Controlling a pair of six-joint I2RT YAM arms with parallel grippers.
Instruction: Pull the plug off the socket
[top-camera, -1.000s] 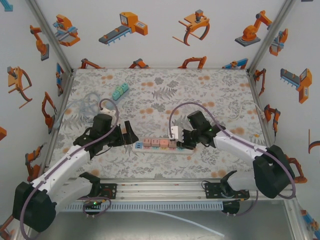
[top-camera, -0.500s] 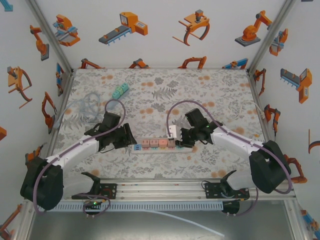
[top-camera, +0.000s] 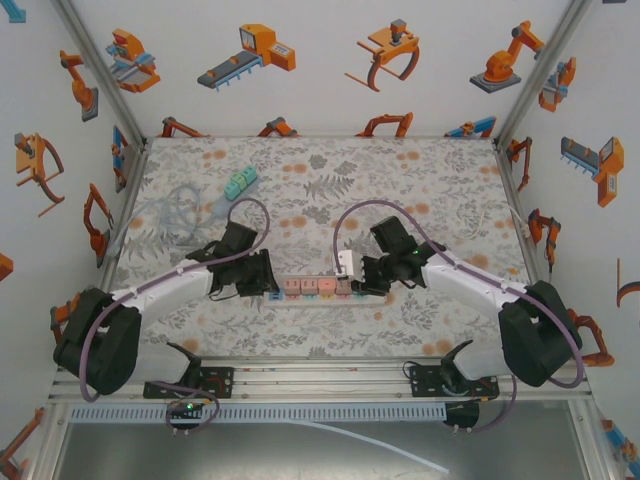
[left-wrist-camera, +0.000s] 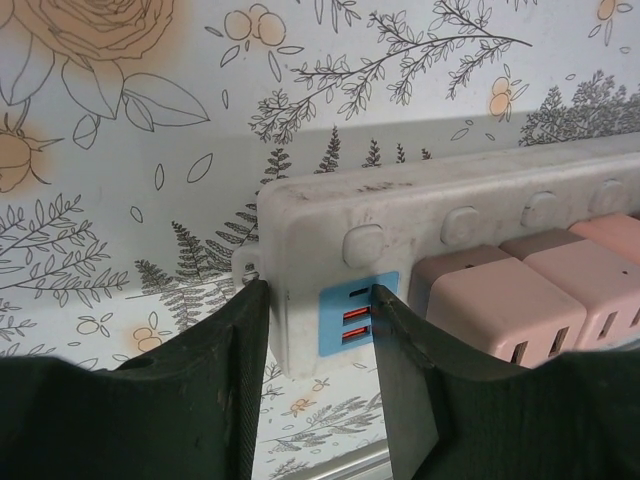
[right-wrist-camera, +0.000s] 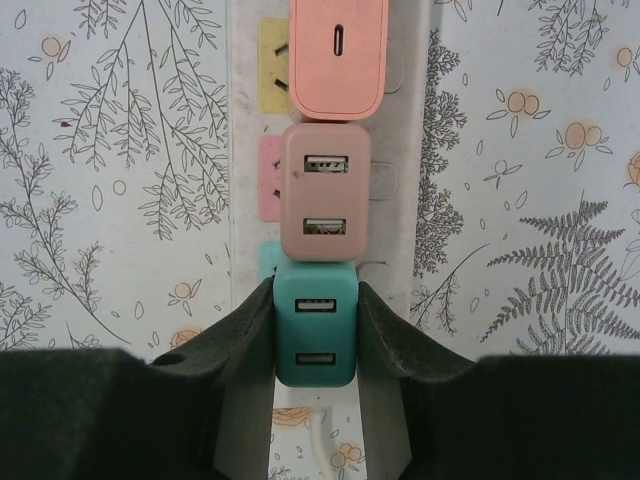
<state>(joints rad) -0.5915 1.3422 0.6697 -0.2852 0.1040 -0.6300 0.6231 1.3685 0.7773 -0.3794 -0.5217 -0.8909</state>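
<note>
My right gripper (right-wrist-camera: 315, 300) is clenched on the teal plug (right-wrist-camera: 315, 335), which is seated at the near end of the power strip (right-wrist-camera: 410, 120). Beyond it along the strip sit a brownish plug (right-wrist-camera: 326, 190), then a pink plug (right-wrist-camera: 338, 55). At the strip's far end, my left gripper (left-wrist-camera: 318, 300) looks clamped across the casing, though contact is hard to confirm.

A floral-patterned table (top-camera: 400, 180) carries a white power strip (left-wrist-camera: 430, 200), a teal block (top-camera: 241, 183) farther back, and perhaps coiled clear tubing (top-camera: 175, 210).
</note>
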